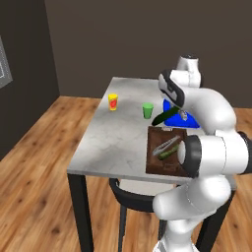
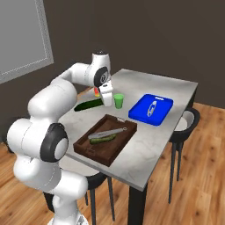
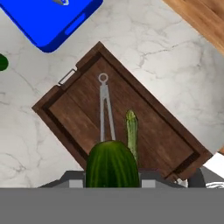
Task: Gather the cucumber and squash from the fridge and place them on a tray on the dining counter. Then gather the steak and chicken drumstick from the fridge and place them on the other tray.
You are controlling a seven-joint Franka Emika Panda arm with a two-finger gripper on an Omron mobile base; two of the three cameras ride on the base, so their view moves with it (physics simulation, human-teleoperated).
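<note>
While the pincer grips a dark green cucumber above the tabletop, the brown tray below holds a slim squash beside silver tongs. Blue tray lies at two o'clock from it; green cup at twelve.

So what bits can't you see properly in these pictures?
- Pincer tips: hand view, hidden behind the dark green vegetable it holds.
- Brown tray, near right corner: left base view, covered by the robot's arm.
- Blue tray: left base view, mostly behind the arm.
- Small silvery thing on the blue tray: right base view, too small to name.
</note>
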